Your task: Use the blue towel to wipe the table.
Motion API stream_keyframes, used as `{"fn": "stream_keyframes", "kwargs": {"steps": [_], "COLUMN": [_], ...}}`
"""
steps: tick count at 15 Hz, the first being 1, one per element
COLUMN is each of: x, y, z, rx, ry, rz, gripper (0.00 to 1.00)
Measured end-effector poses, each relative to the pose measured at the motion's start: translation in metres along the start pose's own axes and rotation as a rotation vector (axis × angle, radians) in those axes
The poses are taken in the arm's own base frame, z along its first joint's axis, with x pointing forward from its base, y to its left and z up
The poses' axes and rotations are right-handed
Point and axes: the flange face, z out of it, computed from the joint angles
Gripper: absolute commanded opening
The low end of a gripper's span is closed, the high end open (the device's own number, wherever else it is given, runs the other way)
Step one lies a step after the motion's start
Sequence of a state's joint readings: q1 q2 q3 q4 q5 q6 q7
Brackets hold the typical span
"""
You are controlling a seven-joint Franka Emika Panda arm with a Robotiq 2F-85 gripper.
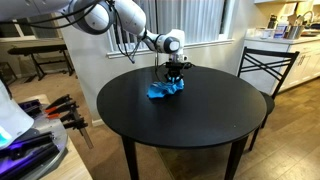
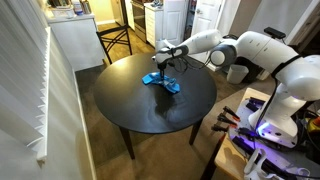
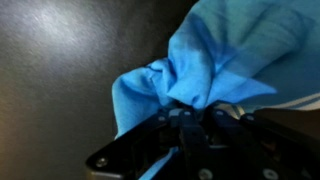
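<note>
A crumpled blue towel [image 1: 165, 90] lies on the round black table [image 1: 190, 125], toward its far side. It shows in both exterior views, also here [image 2: 160, 81]. My gripper [image 1: 176, 76] stands over the towel, pointing down, its fingers in the cloth. In the wrist view the towel [image 3: 220, 55] bunches up between the black fingers of my gripper [image 3: 190, 110], which are shut on a fold of it. The rest of the cloth spreads on the table top [image 3: 50, 80].
A black chair [image 1: 268, 68] stands at the table's far right side, also visible here [image 2: 113, 42]. White curtains [image 2: 30, 100] hang along one side. A rack with tools [image 1: 60, 112] stands near the table. White counters [image 2: 75, 40] stand behind.
</note>
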State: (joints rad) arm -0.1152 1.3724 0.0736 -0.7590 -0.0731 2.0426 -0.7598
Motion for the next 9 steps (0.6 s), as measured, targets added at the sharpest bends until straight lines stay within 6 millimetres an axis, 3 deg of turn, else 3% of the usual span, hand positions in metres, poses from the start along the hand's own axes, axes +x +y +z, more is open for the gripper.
{"fn": "stream_keyframes", "kwargs": {"steps": [9], "x": [0.084], "y": [-0.113], "z": [0.003], "rx": [0.042], "ry": [-0.064], "rz": [-0.081], "gripper": [0.05]}}
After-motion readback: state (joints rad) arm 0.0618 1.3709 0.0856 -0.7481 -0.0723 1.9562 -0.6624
